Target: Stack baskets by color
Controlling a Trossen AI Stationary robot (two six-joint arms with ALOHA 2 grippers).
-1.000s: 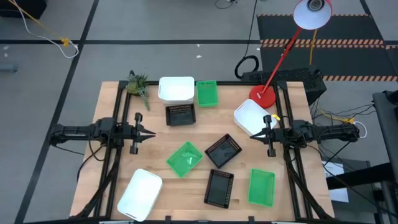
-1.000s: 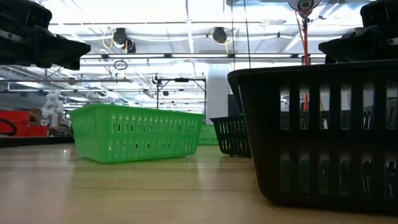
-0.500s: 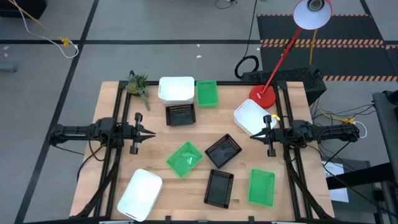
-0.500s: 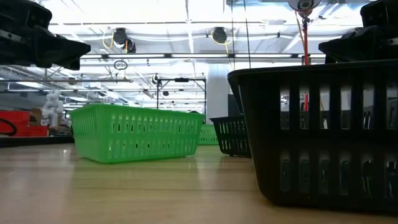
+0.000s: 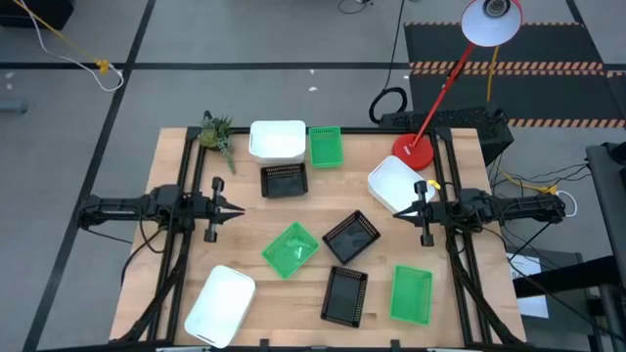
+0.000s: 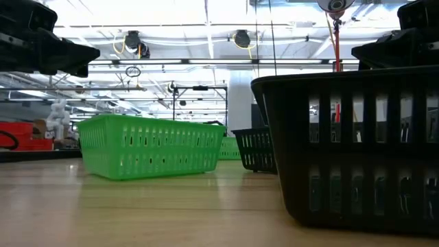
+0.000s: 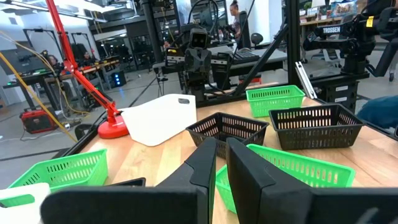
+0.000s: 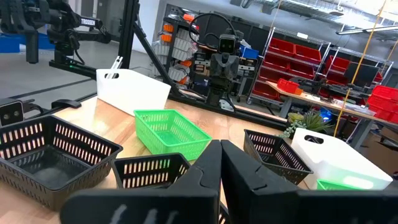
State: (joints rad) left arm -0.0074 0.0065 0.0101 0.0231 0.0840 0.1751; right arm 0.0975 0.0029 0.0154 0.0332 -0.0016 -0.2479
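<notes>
from above i see the whole tabletop (image 5: 186,176) and all nine baskets lying apart, none stacked. my left gripper (image 5: 238,210) hangs over the left side with its jaws narrow, nearly touching, holding nothing; my right gripper (image 5: 400,212) hangs over the right side, jaws pressed together and empty, its tip just beside the white basket at the right (image 5: 395,181). the far white basket (image 5: 277,140) sits at the far edge with a green basket (image 5: 326,146) to its right and a black basket (image 5: 284,180) just nearer. mid-table lie a tilted green basket (image 5: 290,248) and a tilted black basket (image 5: 351,236); at the near edge are a white basket (image 5: 220,304) on the left, then a black basket (image 5: 345,294) and a green basket (image 5: 412,293). the low view shows a green mesh wall and one large black mesh wall close up, with a smaller black basket and another green one behind. my left wrist view shows the red lamp base (image 7: 112,129) beside the right white basket, and my right wrist view shows the plant sprig (image 8: 303,123) behind the far white one.
</notes>
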